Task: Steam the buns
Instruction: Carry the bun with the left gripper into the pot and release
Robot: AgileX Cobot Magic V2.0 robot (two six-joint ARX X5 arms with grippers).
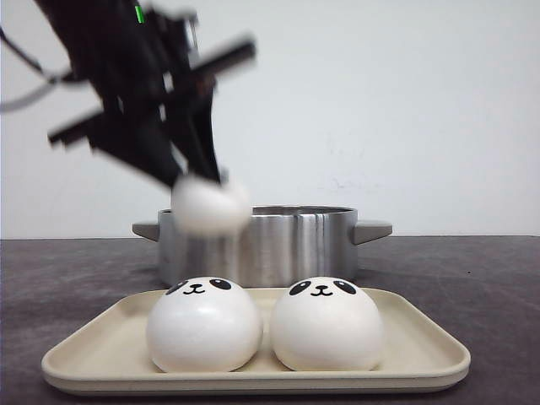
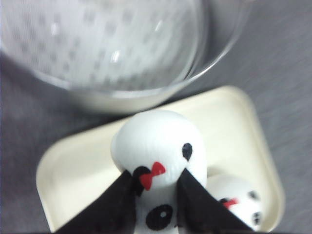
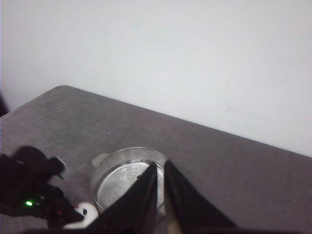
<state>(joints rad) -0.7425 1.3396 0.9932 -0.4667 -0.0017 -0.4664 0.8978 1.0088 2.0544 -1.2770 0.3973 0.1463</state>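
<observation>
My left gripper (image 1: 201, 179) is shut on a white panda-faced bun (image 1: 211, 205), which hangs in the air at the near left rim of the steel pot (image 1: 278, 245). In the left wrist view the black fingers (image 2: 117, 204) squeeze this bun (image 2: 156, 141), which has a red bow by one ear. The perforated pot floor (image 2: 97, 44) lies beyond it. Two more buns (image 1: 204, 325) (image 1: 327, 323) sit side by side on the cream tray (image 1: 422, 346). My right gripper (image 3: 160, 164) is shut on nothing, high above the pot (image 3: 122, 183).
The pot has side handles (image 1: 371, 229) and stands just behind the tray on a dark grey table (image 1: 472, 278). A white wall runs behind. One tray bun (image 2: 239, 202) shows beside the left fingers. The left arm (image 3: 29, 195) shows in the right wrist view.
</observation>
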